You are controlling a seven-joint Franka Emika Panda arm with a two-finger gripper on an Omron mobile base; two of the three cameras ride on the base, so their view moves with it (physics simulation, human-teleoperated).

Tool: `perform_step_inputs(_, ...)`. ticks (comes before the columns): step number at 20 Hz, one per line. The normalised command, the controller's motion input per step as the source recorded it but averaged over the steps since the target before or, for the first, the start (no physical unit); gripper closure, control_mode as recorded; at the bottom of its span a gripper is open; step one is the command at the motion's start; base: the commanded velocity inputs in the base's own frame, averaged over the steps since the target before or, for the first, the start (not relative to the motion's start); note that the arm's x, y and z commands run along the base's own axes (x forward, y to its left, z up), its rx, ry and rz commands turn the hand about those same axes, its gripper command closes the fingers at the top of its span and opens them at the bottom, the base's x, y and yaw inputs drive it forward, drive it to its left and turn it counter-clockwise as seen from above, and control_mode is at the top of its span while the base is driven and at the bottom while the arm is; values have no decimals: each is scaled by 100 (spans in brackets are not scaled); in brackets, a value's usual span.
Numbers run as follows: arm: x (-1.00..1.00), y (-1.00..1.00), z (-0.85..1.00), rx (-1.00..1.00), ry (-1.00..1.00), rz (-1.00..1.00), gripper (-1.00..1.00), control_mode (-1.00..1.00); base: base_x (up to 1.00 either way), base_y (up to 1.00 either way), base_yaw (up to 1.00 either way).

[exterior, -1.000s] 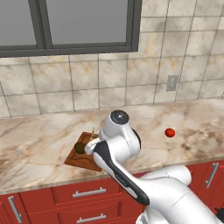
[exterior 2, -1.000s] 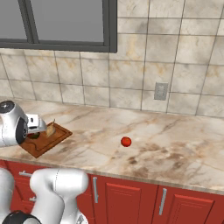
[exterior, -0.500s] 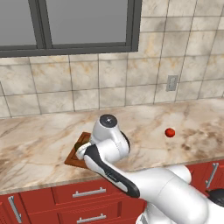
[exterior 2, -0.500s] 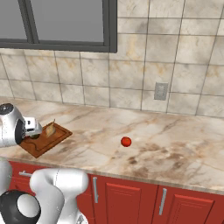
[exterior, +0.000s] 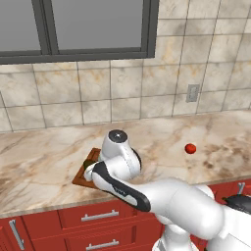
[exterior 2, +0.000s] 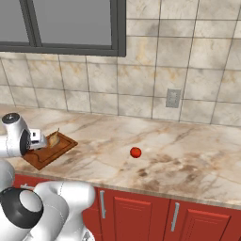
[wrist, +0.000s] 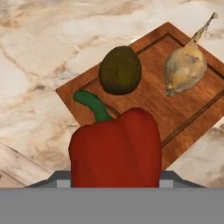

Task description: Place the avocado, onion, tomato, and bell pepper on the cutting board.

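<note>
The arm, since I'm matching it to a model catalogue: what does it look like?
The arm is glossy white, built of rounded, bulbous segments. Its joints are dark, with a black band curving along one link and a grey-black round cap on top of an upper joint. No cables show.

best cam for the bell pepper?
Hand view: the bell pepper sits large and close, green stem visible, in front of the cutting board with the avocado and onion. In both base views the arm blocks it, so I can't make it out.
</note>
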Motion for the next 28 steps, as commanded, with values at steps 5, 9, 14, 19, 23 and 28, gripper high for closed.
perform_step_inputs(5,20,0,-29,0,9,0,100,-100,0,0,0)
perform_step_inputs(9,24,0,-21,0,7,0,100,-100,0,0,0)
perform_step_inputs(14,23,1,-14,0,3,0,100,-100,0,0,0)
perform_step_inputs(19,21,1,-20,0,5,0,100,-100,0,0,0)
perform_step_inputs(23,19,6,-21,-1,5,0,100,-100,0,0,0)
perform_step_inputs(28,8,11,-26,-3,5,0,100,-100,0,0,0)
